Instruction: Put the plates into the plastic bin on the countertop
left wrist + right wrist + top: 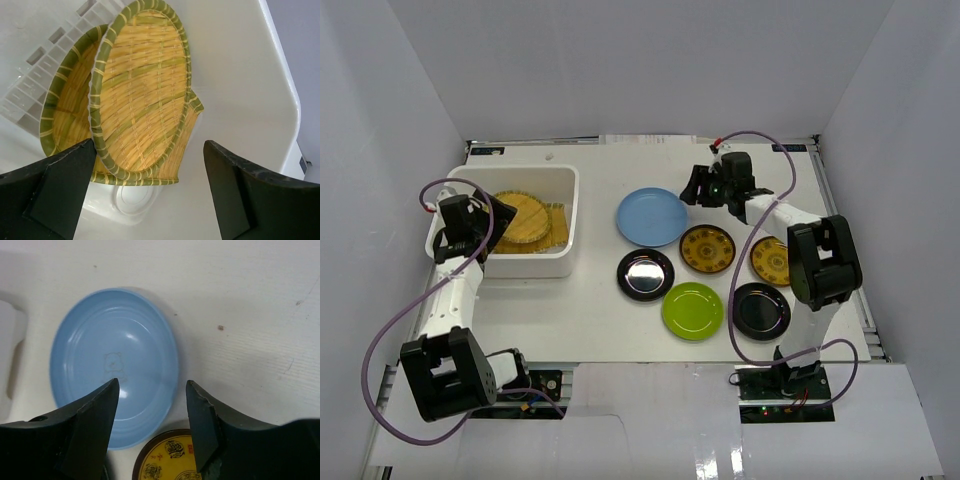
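left gripper [149,165]: two plates [142,90] binned, six out

Bamboo plates [525,220] crowd the plastic bin [530,266]; bare countertop [595,300] lies between it and the blue plate [652,217].

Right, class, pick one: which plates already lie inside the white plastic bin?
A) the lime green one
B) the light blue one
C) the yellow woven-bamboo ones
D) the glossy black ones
C: the woven-bamboo plates sit inside the plastic bin, while the light blue plate, lime green plate and glossy black plates lie out on the countertop.
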`<state>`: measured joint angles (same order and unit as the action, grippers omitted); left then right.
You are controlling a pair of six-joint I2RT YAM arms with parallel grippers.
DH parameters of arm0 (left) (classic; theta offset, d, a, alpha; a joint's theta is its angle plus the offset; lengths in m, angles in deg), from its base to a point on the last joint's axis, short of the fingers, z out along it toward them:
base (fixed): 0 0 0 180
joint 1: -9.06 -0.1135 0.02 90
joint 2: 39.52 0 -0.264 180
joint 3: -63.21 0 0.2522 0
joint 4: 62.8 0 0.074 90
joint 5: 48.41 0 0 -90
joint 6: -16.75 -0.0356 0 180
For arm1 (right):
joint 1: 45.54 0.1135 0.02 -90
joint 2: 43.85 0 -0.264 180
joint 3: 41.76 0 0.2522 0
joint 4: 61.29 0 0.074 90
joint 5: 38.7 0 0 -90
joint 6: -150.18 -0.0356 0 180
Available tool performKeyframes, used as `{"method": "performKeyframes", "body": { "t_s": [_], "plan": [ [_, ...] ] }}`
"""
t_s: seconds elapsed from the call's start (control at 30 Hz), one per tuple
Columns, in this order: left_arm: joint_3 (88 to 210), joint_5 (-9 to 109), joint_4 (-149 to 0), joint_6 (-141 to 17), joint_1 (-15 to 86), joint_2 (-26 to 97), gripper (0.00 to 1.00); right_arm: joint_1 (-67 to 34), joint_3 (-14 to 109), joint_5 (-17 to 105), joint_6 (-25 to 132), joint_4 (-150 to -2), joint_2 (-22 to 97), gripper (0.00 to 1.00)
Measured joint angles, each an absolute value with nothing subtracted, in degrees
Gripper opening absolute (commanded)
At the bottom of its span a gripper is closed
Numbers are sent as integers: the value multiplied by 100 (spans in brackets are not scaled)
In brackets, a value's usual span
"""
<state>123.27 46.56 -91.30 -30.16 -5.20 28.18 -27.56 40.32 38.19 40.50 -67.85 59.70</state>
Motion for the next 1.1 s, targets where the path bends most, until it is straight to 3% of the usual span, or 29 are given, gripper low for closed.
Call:
{"method": "performKeyframes", "body": {
  "t_s": [0.43, 0.53, 0.57, 0.6, 0.63, 0.83, 1.1],
  "plan": [
    [12507, 5073, -8418, -3459, -81, 1824, 98, -2291, 5042, 4615, 4458, -7504, 7310, 52],
    [12795, 5401, -8341, -3636, 199, 1988, 98, -2256, 5118, 4742, 4445, -7517, 7478, 38],
    [12904, 5506, -8335, -3687, 282, 2064, 98, -2253, 5127, 4779, 4432, -7531, 7515, 30],
    [12981, 5600, -8335, -3717, 363, 2123, 98, -2249, 5129, 4812, 4417, -7544, 7539, 13],
    [13040, 5698, -8337, -3750, 453, 2176, 98, -2249, 5129, 4849, 4408, -7546, 7546, 8],
    [13401, 6256, -8354, -3995, 1318, 2563, 90, -2269, 5337, 4812, 4071, -7489, 7511, 8],
    [14406, 6299, -8853, -4640, 2536, 3592, 91, -2474, 5262, 4803, 3774, -7487, 6617, 8]
  ]
}}
